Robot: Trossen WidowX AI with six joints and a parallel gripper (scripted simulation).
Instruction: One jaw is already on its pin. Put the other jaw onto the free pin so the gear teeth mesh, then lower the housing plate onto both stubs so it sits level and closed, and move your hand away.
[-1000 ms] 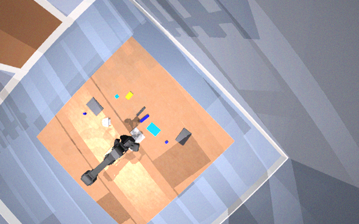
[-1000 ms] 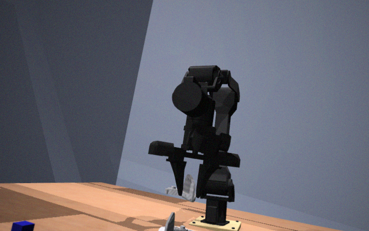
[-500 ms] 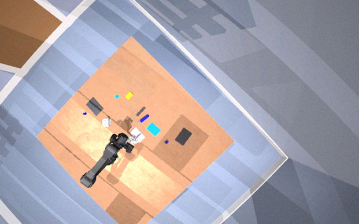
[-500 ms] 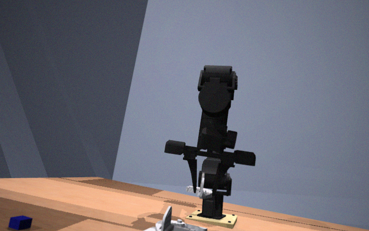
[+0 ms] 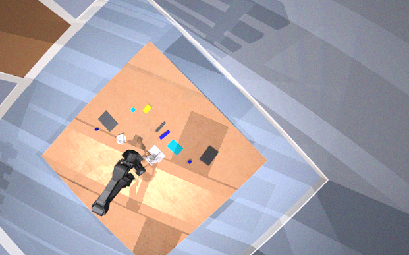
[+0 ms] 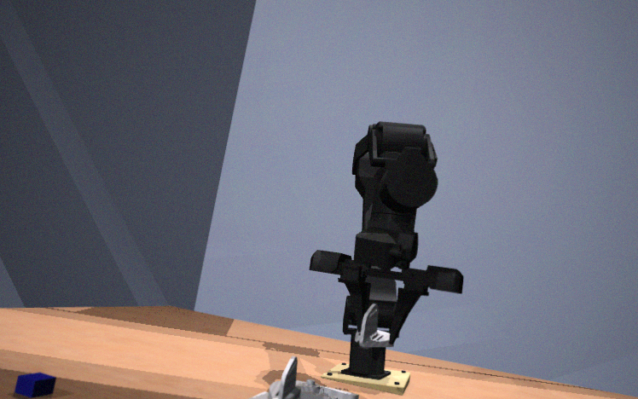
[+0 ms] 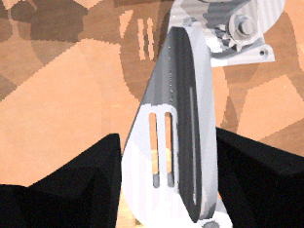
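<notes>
My gripper (image 6: 377,338) (image 7: 163,140) is shut on a light grey jaw (image 6: 369,324) (image 7: 187,122) with a tall fin and two slots. The jaw is held in the air, apart from the base assembly (image 5: 155,155) (image 6: 324,391), which lies beyond the fin's far end at the upper right of the wrist view. There, gear teeth (image 7: 234,43) surround a round pin (image 7: 245,26). The other jaw's fin (image 6: 288,378) stands up from the assembly. A small white part (image 5: 120,138), probably the housing plate, lies left of the assembly. Which pin is free is unclear.
A cyan plate (image 5: 175,147), blue bar (image 5: 164,135) and grey bar (image 5: 160,126) lie near the assembly. Farther off are a yellow block (image 5: 146,108), small cyan block (image 5: 133,109), grey plate (image 5: 108,121), black plate (image 5: 209,155) and blue blocks (image 5: 96,128) (image 5: 189,161).
</notes>
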